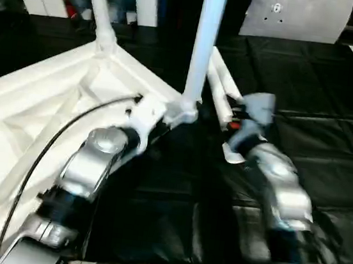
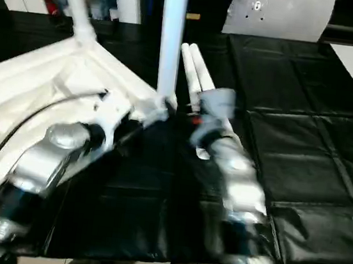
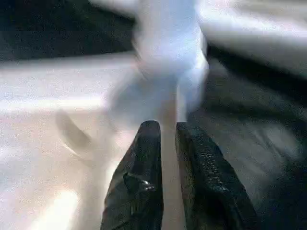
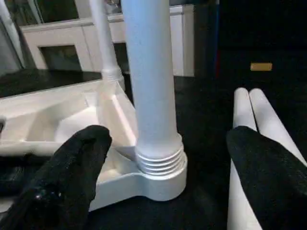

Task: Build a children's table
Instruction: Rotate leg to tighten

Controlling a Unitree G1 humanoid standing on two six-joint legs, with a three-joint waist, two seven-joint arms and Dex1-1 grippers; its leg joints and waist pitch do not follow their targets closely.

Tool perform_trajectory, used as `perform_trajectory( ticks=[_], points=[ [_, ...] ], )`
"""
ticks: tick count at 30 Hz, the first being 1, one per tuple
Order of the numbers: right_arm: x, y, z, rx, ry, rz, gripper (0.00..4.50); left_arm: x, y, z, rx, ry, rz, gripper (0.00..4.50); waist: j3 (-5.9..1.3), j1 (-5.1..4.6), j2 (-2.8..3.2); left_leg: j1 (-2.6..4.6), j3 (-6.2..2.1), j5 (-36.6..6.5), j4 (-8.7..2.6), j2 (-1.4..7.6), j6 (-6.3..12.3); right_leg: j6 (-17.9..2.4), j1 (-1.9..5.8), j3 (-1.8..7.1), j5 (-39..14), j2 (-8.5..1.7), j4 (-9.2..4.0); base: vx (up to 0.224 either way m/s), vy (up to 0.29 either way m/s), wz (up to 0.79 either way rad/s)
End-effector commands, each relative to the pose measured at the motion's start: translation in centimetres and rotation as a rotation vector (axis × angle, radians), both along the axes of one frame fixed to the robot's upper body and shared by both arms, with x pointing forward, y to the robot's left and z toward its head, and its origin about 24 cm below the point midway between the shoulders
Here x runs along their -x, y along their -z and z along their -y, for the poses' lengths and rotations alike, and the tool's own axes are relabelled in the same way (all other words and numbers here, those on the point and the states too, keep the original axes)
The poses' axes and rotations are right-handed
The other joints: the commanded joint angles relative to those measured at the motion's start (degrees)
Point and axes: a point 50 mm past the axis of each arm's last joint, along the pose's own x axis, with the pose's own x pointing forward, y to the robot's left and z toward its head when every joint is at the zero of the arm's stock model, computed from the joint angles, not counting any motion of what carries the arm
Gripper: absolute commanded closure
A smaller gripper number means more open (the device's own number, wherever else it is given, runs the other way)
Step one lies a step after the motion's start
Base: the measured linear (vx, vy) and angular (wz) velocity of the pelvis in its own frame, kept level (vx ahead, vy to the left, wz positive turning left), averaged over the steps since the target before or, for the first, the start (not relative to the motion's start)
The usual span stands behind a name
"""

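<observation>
Two legs already stand up from the table top [image 1: 31,108], which lies upside down on the black sheet [image 1: 317,136], and two spare legs [image 4: 254,124] lie just beside its near corner. We should turn a spare leg until its threads sink into a free corner socket. Our right gripper [image 4: 158,167] is wide open to the right of the near leg, holding nothing; our left gripper [image 3: 167,167], nearly closed, pinches a thin edge of the top, so keep it firm.

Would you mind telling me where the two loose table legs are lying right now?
The two loose legs lie side by side on the black sheet, just right of the upright leg in the tabletop's near corner socket, beside the right gripper.
</observation>
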Motion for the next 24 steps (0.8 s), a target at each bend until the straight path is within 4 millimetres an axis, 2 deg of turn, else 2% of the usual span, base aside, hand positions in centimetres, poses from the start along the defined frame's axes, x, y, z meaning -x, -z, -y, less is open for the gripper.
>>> perform_trajectory(
  ticks=[1, 2, 4, 5, 6, 7, 9, 10, 11, 12, 13, 15, 17, 18, 19, 20, 21, 22, 23, 24],
  points=[
    [0.9, -0.3, -0.1, -0.007, -0.017, 0.008, 0.0, -0.5, 0.0, -0.4, 0.018, -0.015, 0.013, 3.56, -5.58, 0.44, 0.62, 1.27, -1.36, -1.9, -3.27, 3.45, 6.88, -16.2, 3.74, 2.79, 2.6, -4.54, -3.32, 0.0, 0.0, 0.0],
    [1.2, -0.3, 0.0, -0.007, -0.016, 0.007, 0.0, -0.9, -0.1, -0.4, 0.027, -0.015, 0.02, 3.56, -5.76, 0.44, 0.51, 1.13, -1.53, -1.7, -3.34, 3.51, 6.61, -16.2, 3.97, 2.69, 2.6, -4.61, -3.08, 0.0, 0.0, 0.0],
    [1.6, -0.2, 0.1, -0.01, -0.007, 0.001, 0.0, -1.5, -0.3, -0.5, 0.046, -0.018, 0.023, 3.57, -5.88, 0.55, 0.55, 1.07, -1.47, -1.4, -3.24, 3.23, 6.47, -15.6, 3.95, 2.66, 2.3, -4.5, -3.21, 0.0, 0.0, 0.0],
    [2.0, -0.1, 0.2, -0.004, 0.007, -0.002, 0.0, -2.1, -0.5, -0.7, 0.037, -0.023, 0.037, 3.23, -5.98, 0.61, 0.63, 1.05, -1.58, -1.5, -3.26, 3.35, 6.31, -15.7, 4.04, 2.64, 2.3, -4.67, -3.09, 0.0, 0.0, 0.0],
    [2.2, -0.1, 0.2, -0.001, 0.004, -0.002, 0.0, -2.3, -0.8, -0.8, 0.042, -0.024, 0.047, 3.23, -5.79, 0.57, 1.31, 1.1, -1.57, -2.2, -3.29, 3.3, 6.0, -15.2, 3.72, 2.57, 1.2, -4.51, -3.47, 0.0, 0.0, 0.0],
    [2.5, -0.2, 0.3, 0.005, -0.002, -0.002, 0.0, -2.3, -1.3, -1.0, 0.058, -0.021, 0.06, 3.14, -6.07, 0.65, 1.11, 1.09, -1.8, -2.4, -3.3, 3.41, 5.55, -15.2, 4.04, 2.53, 1.5, -4.66, -3.19, 0.0, 0.0, 0.0],
    [2.6, -0.1, 0.3, 0.009, -0.002, -0.002, 0.0, -2.3, -1.5, -1.0, 0.064, -0.019, 0.063, 3.1, -5.93, 0.68, 1.37, 1.0, -1.84, -2.7, -3.4, 3.55, 5.13, -15.6, 3.98, 2.49, 1.8, -4.73, -3.14, 0.0, 0.0, 0.0],
    [3.0, -0.1, 0.3, 0.032, -0.016, -0.011, 0.0, -2.0, -1.7, -1.4, 0.054, 0.001, 0.067, 2.93, -5.96, 0.57, 1.28, 0.98, -1.79, -3.1, -3.4, 3.49, 5.05, -15.8, 3.96, 2.47, 1.8, -4.72, -3.18, 0.0, 0.0, 0.0],
    [3.3, 0.0, 0.4, 0.041, -0.029, -0.021, 0.0, -1.7, -1.8, -1.7, 0.042, 0.009, 0.066, 2.76, -5.84, 0.76, 1.7, 0.92, -1.94, -2.6, -3.42, 3.56, 5.03, -15.9, 4.06, 2.47, 2.2, -4.78, -3.05, 0.0, 0.0, 0.0],
    [3.7, 0.1, 0.4, 0.049, -0.043, -0.031, 0.0, -1.5, -1.8, -2.1, 0.031, 0.016, 0.064, 2.7, -5.84, 0.61, 1.5, 0.86, -1.94, -2.5, -3.46, 3.64, 5.1, -15.9, 4.14, 2.49, 2.8, -4.74, -3.0, 0.0, 0.0, 0.0],
    [4.0, 0.2, 0.4, 0.062, -0.055, -0.034, 0.0, -1.1, -1.9, -2.5, 0.013, 0.025, 0.06, 2.68, -5.76, 0.63, 1.7, 0.84, -1.93, -2.5, -3.46, 3.65, 5.19, -15.9, 4.08, 2.46, 3.4, -4.71, -2.89, 0.0, 0.0, 0.0],
    [4.2, 0.2, 0.4, 0.071, -0.065, -0.035, 0.0, -0.8, -1.9, -2.8, 0.0, 0.035, 0.058, 2.6, -5.69, 0.42, 1.67, 0.8, -1.91, -3.3, -3.49, 3.59, 5.05, -15.9, 4.07, 2.44, 2.8, -4.74, -3.02, 0.0, 0.0, 0.0],
    [4.9, 0.4, 0.3, 0.097, -0.11, -0.045, 0.0, 0.3, -2.1, -4.2, -0.058, 0.086, 0.044, 2.33, -5.38, 0.51, 1.74, 0.97, -1.88, -5.3, -3.66, 3.57, 4.36, -15.6, 3.94, 2.45, -0.9, -4.78, -3.54, 0.0, 0.0, 0.0],
    [5.0, 0.4, 0.3, 0.1, -0.114, -0.046, 0.0, 0.5, -2.1, -4.3, -0.065, 0.093, 0.041, 2.28, -5.25, 0.41, 1.85, 0.93, -2.02, -6.0, -3.96, 3.86, 3.67, -15.1, 3.9, 2.46, -2.4, -4.8, -3.46, 0.0, 0.0, 0.0],
    [5.1, 0.4, 0.2, 0.103, -0.123, -0.049, 0.0, 0.8, -2.2, -4.6, -0.08, 0.111, 0.032, 2.28, -5.09, 0.39, 1.9, 1.25, -1.95, -7.3, -4.02, 3.85, 2.92, -14.7, 3.53, 2.44, -4.1, -4.62, -3.65, 0.0, 0.0, 0.0],
    [5.3, 0.5, 0.2, 0.107, -0.137, -0.055, 0.0, 1.3, -2.1, -4.8, -0.095, 0.149, 0.009, 2.28, -4.99, 0.33, 2.03, 1.37, -1.95, -7.9, -4.12, 3.89, 2.39, -14.4, 3.43, 2.51, -5.2, -4.71, -3.74, 0.0, 0.0, 0.0],
    [5.4, 0.6, 0.2, 0.114, -0.145, -0.059, 0.0, 2.2, -2.1, -4.9, -0.112, 0.209, -0.023, 2.28, -4.88, 0.28, 1.75, 1.26, -1.93, -8.1, -4.2, 3.86, 2.21, -14.3, 3.41, 2.52, -5.7, -4.66, -3.81, 0.0, 0.0, 0.0],
    [5.5, 0.8, 0.3, 0.127, -0.157, -0.073, 0.0, 3.9, -1.9, -5.1, -0.131, 0.31, -0.095, 2.28, -4.83, 0.38, 1.97, 1.27, -2.02, -8.0, -4.4, 4.01, 1.62, -14.3, 3.45, 2.61, -6.1, -4.84, -3.65, 0.0, 0.0, 0.0],
    [5.5, 0.8, 0.3, 0.127, -0.157, -0.073, 0.0, 3.9, -1.9, -5.1, -0.131, 0.31, -0.095, 2.28, -4.78, 0.29, 2.1, 1.23, -1.99, -7.6, -4.47, 4.0, 1.33, -14.4, 3.34, 2.58, -5.5, -4.64, -3.51, 0.0, 0.0, 0.0],
    [5.7, 0.9, 0.3, 0.139, -0.177, -0.083, 0.0, 5.0, -1.9, -5.0, -0.135, 0.381, -0.142, 2.28, -4.63, 0.2, 1.78, 1.39, -1.76, -8.0, -4.42, 3.86, 1.29, -14.4, 3.09, 2.59, -5.6, -4.47, -3.71, 0.0, 0.0, 0.0]
  ],
)
